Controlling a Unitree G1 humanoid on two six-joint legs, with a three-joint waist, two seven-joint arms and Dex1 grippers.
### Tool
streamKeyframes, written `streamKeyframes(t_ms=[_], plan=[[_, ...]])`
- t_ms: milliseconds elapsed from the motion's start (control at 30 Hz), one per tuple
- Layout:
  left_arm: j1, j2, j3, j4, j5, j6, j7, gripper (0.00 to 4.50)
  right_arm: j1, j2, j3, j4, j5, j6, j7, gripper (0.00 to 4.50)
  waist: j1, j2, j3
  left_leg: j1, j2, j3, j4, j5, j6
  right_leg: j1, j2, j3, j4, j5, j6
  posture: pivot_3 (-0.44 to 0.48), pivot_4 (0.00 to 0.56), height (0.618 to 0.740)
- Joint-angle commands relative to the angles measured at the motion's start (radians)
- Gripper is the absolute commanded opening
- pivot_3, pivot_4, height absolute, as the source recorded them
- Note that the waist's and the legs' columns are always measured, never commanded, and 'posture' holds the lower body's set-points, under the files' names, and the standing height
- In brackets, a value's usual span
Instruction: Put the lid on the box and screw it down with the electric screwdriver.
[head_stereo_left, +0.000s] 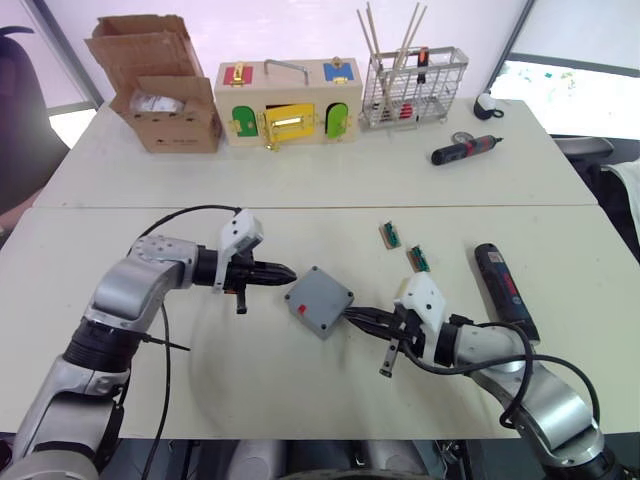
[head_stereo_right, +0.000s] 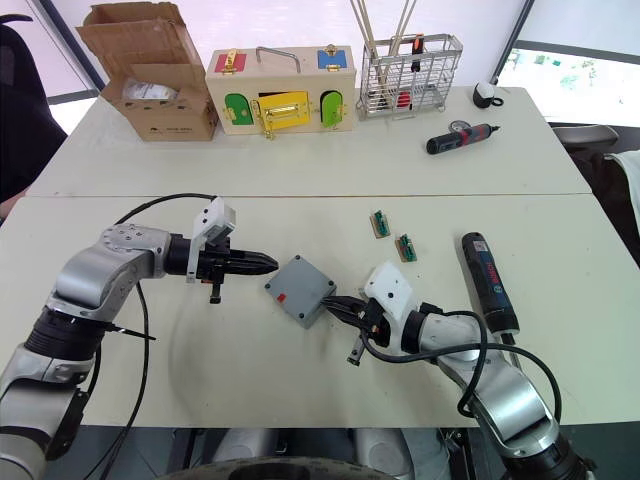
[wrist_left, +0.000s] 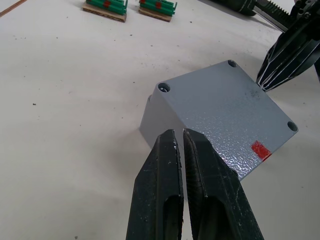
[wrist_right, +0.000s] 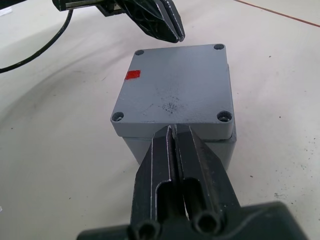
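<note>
The grey lid (head_stereo_left: 320, 296) lies flat on top of the grey box (wrist_right: 136, 146) at mid-table; a small red mark sits on the lid, with screw holes at its corners. My left gripper (head_stereo_left: 288, 271) is shut and empty, its tip just left of the box at one corner. My right gripper (head_stereo_left: 350, 316) is also shut and empty, and its tip meets the lid's edge on the opposite side. The left wrist view has the shut fingertips (wrist_left: 172, 137) over the lid's (wrist_left: 230, 110) near edge. The electric screwdriver (head_stereo_left: 503, 285) lies on the table right of the right gripper.
Two small green terminal blocks (head_stereo_left: 390, 235) lie beyond the box. At the back stand a cardboard box (head_stereo_left: 160, 85), a wooden box with coloured doors (head_stereo_left: 288, 100) and a wire basket (head_stereo_left: 415, 90). A smaller black-and-red screwdriver (head_stereo_left: 465, 151) lies back right.
</note>
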Motion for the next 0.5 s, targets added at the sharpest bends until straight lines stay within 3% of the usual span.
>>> streamKeyframes(t_ms=[33, 500], plan=[[0.003, 0.007, 0.003, -0.023, -0.001, -0.015, -0.007, 0.19, -0.008, 0.007, -0.001, -0.018, 0.004, -0.007, -0.005, 0.04, 0.0, 0.0, 0.0, 0.0, 0.0, 0.0, 0.0, 0.0, 0.0, 0.0, 0.0, 0.0, 0.0, 0.0, 0.0, 0.0, 0.15, 0.74], [0.006, -0.005, -0.014, -0.007, 0.023, -0.047, -0.011, 0.19, -0.017, 0.014, 0.013, 0.005, -0.007, -0.015, -0.011, 0.04, 0.0, 0.0, 0.0, 0.0, 0.0, 0.0, 0.0, 0.0, 0.0, 0.0, 0.0, 0.0, 0.0, 0.0, 0.0, 0.0, 0.15, 0.74]])
